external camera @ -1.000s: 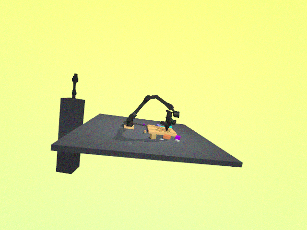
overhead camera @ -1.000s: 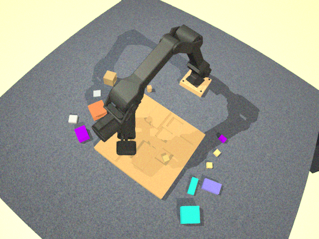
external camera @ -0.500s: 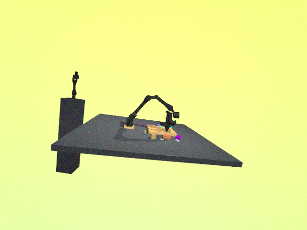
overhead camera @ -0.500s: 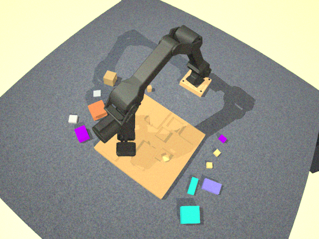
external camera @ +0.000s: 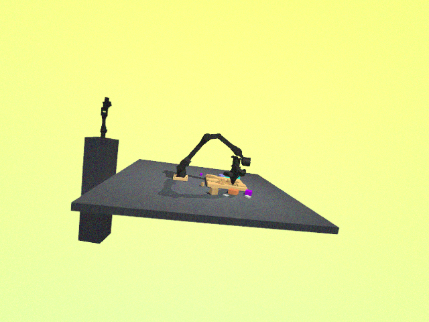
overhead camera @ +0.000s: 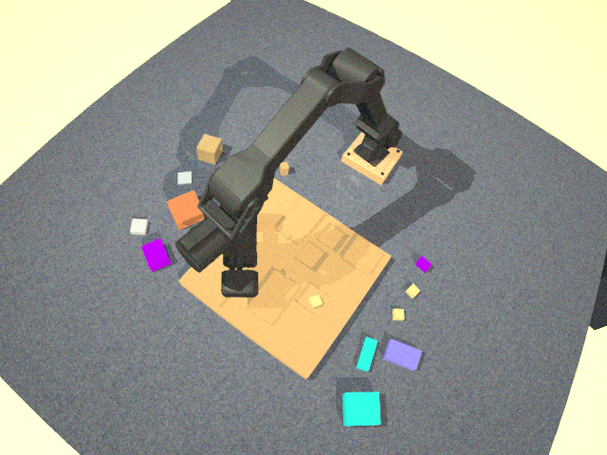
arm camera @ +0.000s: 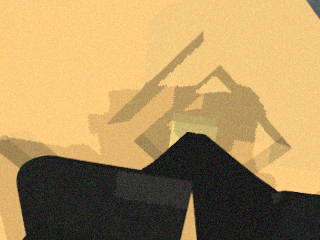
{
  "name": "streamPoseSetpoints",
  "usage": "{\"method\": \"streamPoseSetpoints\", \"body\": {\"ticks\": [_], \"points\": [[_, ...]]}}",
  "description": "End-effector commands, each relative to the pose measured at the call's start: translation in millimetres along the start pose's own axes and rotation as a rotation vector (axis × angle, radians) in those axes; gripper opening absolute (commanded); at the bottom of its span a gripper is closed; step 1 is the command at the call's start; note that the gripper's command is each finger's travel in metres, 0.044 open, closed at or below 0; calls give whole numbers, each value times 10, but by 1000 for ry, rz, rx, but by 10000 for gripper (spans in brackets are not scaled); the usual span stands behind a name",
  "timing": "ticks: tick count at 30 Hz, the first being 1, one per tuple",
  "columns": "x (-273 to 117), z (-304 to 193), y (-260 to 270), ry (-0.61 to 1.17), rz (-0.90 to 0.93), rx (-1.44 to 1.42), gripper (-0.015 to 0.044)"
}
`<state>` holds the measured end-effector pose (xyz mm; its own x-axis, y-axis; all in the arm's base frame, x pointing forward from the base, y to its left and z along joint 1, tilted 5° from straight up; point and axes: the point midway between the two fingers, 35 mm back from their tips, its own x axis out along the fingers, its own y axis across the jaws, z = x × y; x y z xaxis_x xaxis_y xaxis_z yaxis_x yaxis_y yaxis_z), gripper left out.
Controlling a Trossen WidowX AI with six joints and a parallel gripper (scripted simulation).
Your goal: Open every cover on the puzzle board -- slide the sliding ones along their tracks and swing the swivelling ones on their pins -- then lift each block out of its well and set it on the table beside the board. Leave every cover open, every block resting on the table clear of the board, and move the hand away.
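The broad, tan, square puzzle board looks like smooth, matt wood or a wood-coloured plastic, and the pale tan, square base plate has a similar plain finish. The black, jointed arm looks like dull plastic or coated metal, with a faint sheen on its rounded housings. The dark grey, flat tabletop looks matt and speckled, while the bright turquoise, square-faced block looks like smooth, matt plastic.
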<state>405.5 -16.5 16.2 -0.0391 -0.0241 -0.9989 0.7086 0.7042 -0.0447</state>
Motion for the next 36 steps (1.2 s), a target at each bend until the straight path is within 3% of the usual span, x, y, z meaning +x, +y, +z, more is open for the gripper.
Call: {"method": "streamPoseSetpoints", "body": {"ticks": [1,10,25,30,36], "points": [[23,7,-47,0,-4,-3,0],[35,38,-112,0,-5,-50,0],[-26,29,-93,2,-4,-1027,0],[-48,21,-89,2,-4,-823,0],[-107,-1,-80,1,-4,-277,0]]}}
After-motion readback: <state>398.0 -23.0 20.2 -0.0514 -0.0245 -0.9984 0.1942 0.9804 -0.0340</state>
